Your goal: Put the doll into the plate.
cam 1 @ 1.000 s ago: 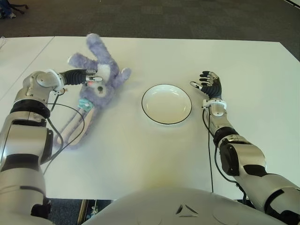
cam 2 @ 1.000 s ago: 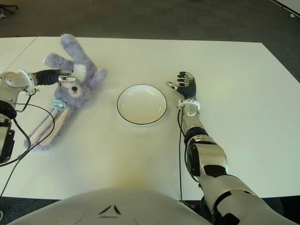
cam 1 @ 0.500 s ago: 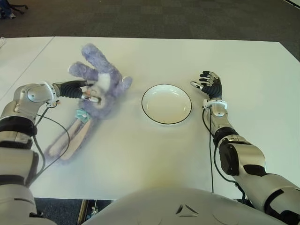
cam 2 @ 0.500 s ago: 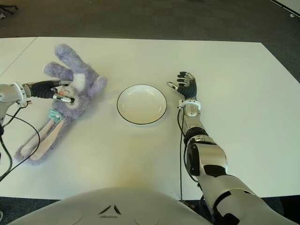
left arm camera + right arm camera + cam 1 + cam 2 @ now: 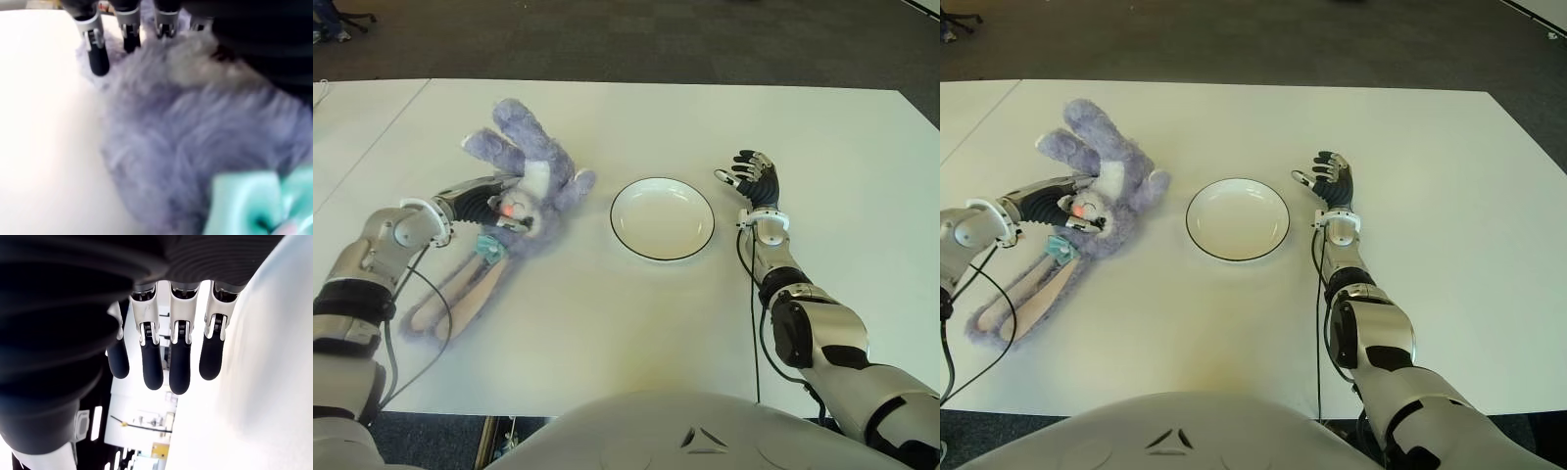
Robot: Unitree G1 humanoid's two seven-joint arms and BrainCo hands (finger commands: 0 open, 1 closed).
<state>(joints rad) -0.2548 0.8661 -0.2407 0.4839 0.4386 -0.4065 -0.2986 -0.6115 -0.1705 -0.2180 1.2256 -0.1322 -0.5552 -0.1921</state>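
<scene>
The doll (image 5: 540,176) is a purple plush rabbit with a teal bow (image 5: 489,245), lying on the white table (image 5: 607,323) left of the plate. Its long ears trail toward the near left edge. My left hand (image 5: 495,203) reaches in from the left and its fingers (image 5: 98,54) curl over the fur (image 5: 195,127) at the doll's middle. The white, dark-rimmed plate (image 5: 663,217) sits at the table's centre with nothing in it. To the right of the plate my right hand (image 5: 751,176) shows with spread fingers (image 5: 161,367) holding nothing.
A thin black cable (image 5: 411,294) loops from my left wrist across the table beside the doll's ears. Dark carpet lies beyond the table's far edge.
My left forearm has drawn back toward the near left, and the doll has slid and turned with it, its ears now closer to the near edge. The right hand has not moved.
</scene>
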